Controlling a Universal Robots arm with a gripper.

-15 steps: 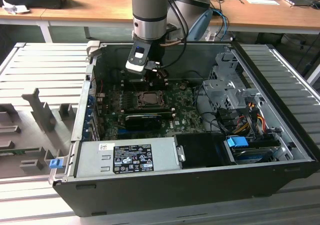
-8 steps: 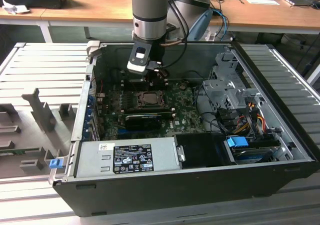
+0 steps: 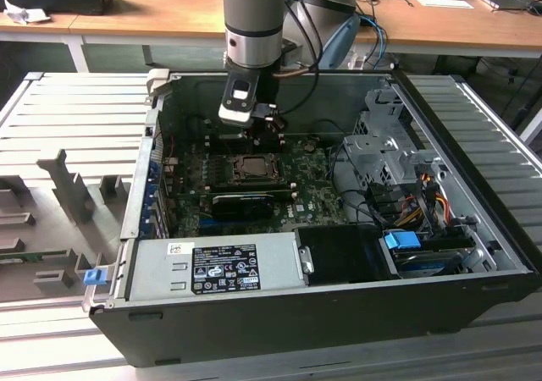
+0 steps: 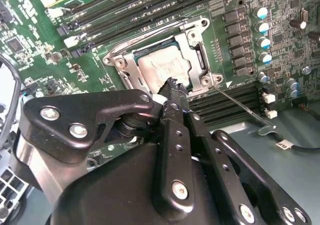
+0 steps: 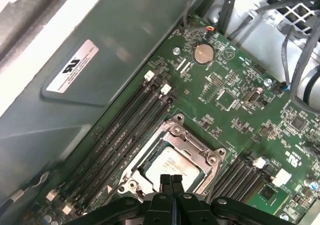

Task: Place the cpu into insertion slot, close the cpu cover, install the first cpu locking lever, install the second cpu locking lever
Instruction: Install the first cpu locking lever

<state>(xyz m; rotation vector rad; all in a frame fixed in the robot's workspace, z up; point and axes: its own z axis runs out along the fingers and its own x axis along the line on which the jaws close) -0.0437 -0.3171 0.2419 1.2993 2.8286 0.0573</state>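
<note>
Wooden desks [image 3: 127, 13] behind the open black computer case [image 3: 254, 330]; pale square cpu [image 4: 162, 67] under its closed silver frame cover [image 4: 196, 40], black gripper [image 4: 172, 85] pinched together, empty, so looks like lever time.

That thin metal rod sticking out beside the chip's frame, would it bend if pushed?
The rod is thin and long, so it probably flexes a little. It seems hinged at the frame around the chip, so a push would likely swing it. Bare smooth metal: the hand might slip off.
</note>
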